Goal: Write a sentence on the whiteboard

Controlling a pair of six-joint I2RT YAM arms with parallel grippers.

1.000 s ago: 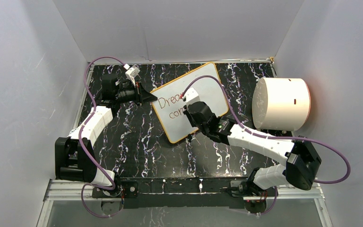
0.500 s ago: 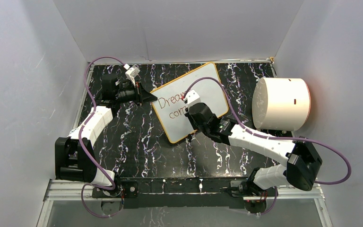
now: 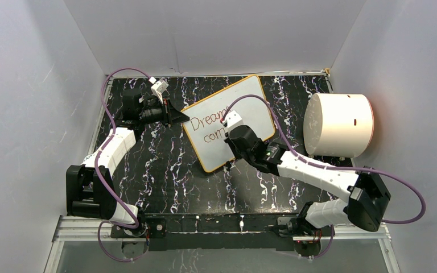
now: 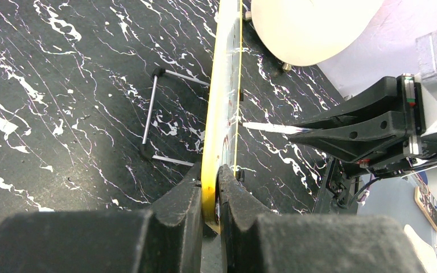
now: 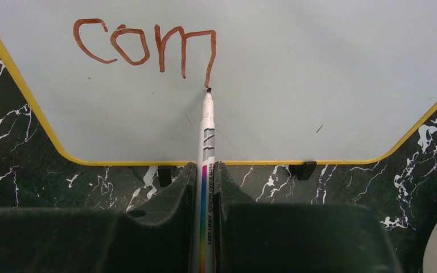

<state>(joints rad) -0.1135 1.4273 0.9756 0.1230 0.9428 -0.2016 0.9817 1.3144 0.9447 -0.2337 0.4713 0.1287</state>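
The whiteboard (image 3: pixel 250 102), white with a yellow rim, stands tilted on the black marbled table. It carries brown writing, "Dream" above "com". My left gripper (image 3: pixel 177 116) is shut on the board's left edge; in the left wrist view the yellow rim (image 4: pixel 223 102) sits between the two fingers (image 4: pixel 179 213). My right gripper (image 3: pixel 231 149) is shut on a white whiteboard marker (image 5: pixel 206 148). In the right wrist view the marker tip touches the board (image 5: pixel 318 68) at the bottom of the last stroke of the "m". Black clips (image 5: pixel 302 169) sit under the board's lower edge.
A big white cylinder (image 3: pixel 341 125) lies at the right of the table, close to the board's right end. The board's wire stand (image 4: pixel 151 116) shows behind it in the left wrist view. White walls close in the table on three sides.
My right gripper has shifted slightly right and down along the board with the marker, and the "m" of "com" has been drawn. The left arm and board have not moved.
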